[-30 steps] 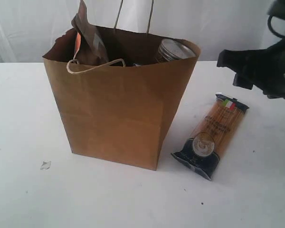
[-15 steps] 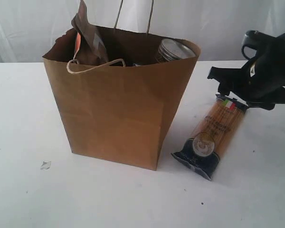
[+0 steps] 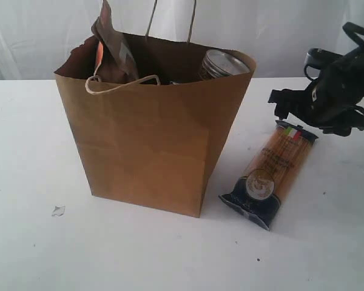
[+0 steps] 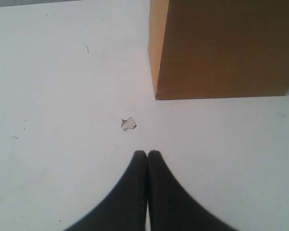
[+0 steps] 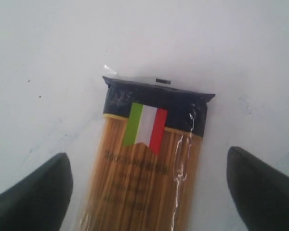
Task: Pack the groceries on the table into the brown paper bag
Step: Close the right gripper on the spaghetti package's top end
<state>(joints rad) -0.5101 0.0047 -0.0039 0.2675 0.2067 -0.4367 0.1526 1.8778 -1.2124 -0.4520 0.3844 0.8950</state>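
The right gripper (image 5: 147,159) hangs low, jaws wide apart, over the far end of the glossy, flat spaghetti packet (image 3: 270,176).

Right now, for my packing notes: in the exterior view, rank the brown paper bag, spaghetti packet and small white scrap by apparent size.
1. brown paper bag
2. spaghetti packet
3. small white scrap
The differences are plain.
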